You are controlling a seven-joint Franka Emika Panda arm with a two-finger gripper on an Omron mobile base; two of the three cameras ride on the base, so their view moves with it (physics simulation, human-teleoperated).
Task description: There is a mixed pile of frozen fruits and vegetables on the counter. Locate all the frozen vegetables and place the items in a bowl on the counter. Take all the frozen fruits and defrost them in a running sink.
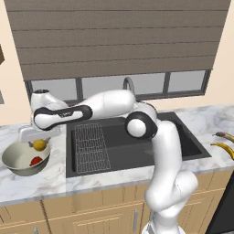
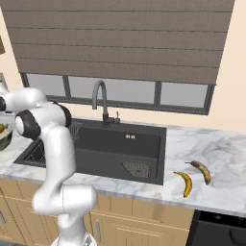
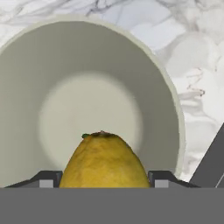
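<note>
Even, bright rendered light — no glare, no blur. Soft shadow pools inside the bowl (image 3: 144, 78); the sink (image 1: 132, 151) basin reads dark, edges crisp, undistorted.

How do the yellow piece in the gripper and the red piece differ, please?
The yellow piece is held between the fingers of the gripper, above the bowl; the red piece lies loose inside the bowl. The yellow piece looks bigger than the red piece. Both are small and roundish.
</note>
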